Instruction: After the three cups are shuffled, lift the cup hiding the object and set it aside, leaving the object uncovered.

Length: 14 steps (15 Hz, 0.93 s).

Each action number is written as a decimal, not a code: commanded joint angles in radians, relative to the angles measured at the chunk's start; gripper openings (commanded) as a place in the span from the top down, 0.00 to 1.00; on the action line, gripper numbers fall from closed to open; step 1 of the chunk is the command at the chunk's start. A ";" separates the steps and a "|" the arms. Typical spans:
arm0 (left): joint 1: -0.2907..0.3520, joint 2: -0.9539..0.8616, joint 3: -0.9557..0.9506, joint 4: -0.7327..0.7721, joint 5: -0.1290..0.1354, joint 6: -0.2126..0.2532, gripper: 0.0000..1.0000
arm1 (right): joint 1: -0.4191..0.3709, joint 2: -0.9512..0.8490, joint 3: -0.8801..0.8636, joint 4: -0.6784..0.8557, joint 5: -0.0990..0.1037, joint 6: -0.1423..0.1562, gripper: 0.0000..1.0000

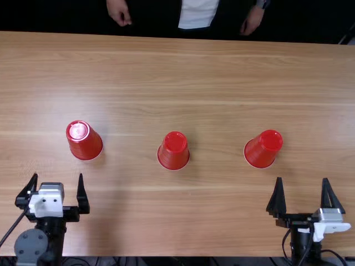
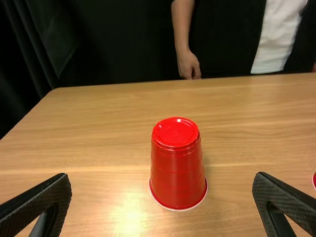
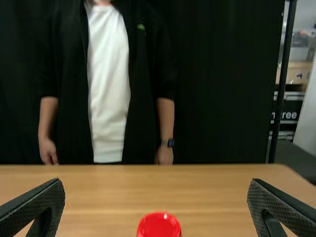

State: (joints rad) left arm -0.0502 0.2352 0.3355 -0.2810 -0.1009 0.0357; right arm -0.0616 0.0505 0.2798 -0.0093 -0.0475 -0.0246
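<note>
The left pincer is spread wide at the near edge of the light brown wooden table, short of the left cup, an upside-down red plastic one. The middle cup and right cup, alike, are standing in the same row, well apart. The right pincer is gaping too. The left wrist view is adding the left cup's ribbed wall and a black curtain behind.

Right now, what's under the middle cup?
Nothing can be seen: the middle cup stands upside down, rim on the table, so anything beneath it is covered.
</note>
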 commanded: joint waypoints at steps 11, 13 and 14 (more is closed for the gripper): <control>0.049 0.701 0.984 -0.789 -0.004 -0.071 0.00 | -0.009 0.678 0.743 -0.572 0.016 -0.023 0.00; 0.049 0.811 1.114 -0.916 -0.002 -0.071 0.00 | -0.004 0.789 0.869 -0.728 0.016 -0.023 0.00; 0.049 0.871 1.165 -0.958 -0.002 -0.071 0.00 | -0.003 0.847 0.921 -0.811 0.016 -0.023 0.00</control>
State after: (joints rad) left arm -0.0113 1.0859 1.4731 -1.2407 -0.1005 -0.0299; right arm -0.0616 0.8864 1.1652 -0.8345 -0.0406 -0.0463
